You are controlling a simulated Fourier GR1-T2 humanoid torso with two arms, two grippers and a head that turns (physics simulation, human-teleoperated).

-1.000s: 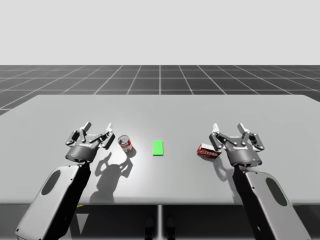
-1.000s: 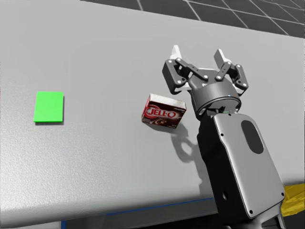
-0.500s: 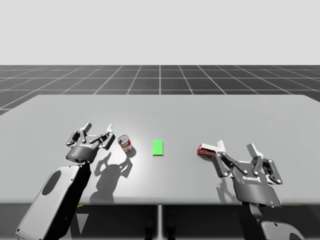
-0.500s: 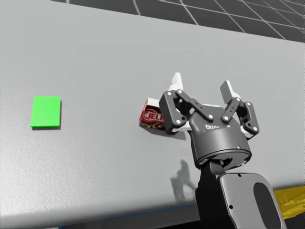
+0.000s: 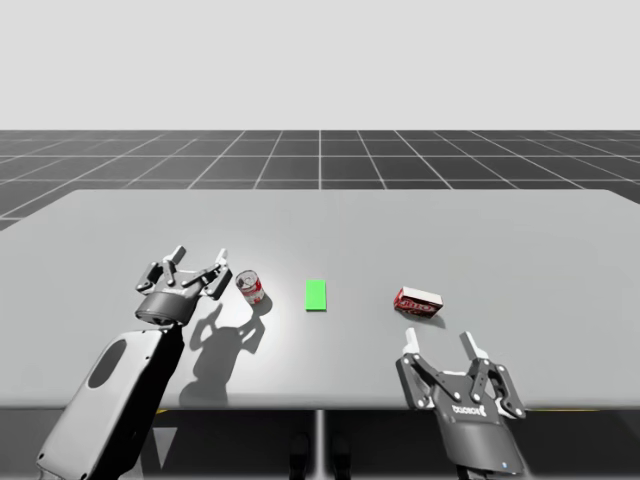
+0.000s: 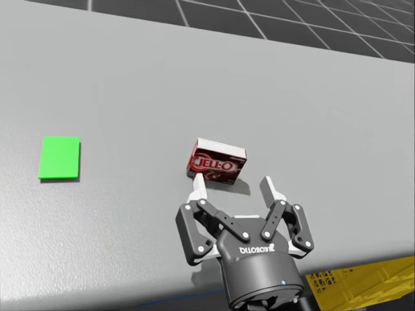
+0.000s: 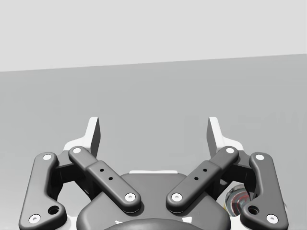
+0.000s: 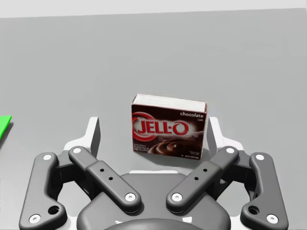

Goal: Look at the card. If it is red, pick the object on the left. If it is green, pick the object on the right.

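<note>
A green card point(image 5: 316, 295) point(image 6: 59, 157) lies flat at the table's middle. To its left stands a small red can point(image 5: 250, 287), seen low beside the left gripper's linkage point(image 7: 235, 201). A dark red box point(image 5: 418, 301) point(image 6: 217, 163) point(image 8: 169, 130) lies to the card's right. My left gripper point(image 5: 200, 252) point(image 7: 153, 125) hovers open just left of the can, holding nothing. My right gripper point(image 5: 437, 338) point(image 6: 232, 185) point(image 8: 153, 125) is open near the table's front edge, pointing at the box. The box lies just ahead of its fingertips point(image 6: 198, 186), untouched.
The grey table point(image 5: 320, 220) stretches wide behind the objects, with bare room at the back. In the head view, something yellow point(image 6: 363, 285) sits below the table's front edge point(image 6: 130, 301), beside my right wrist.
My right gripper has drawn back from beside the box toward the front edge, and now faces the box from the near side. My head has turned slightly. The left arm has stayed put.
</note>
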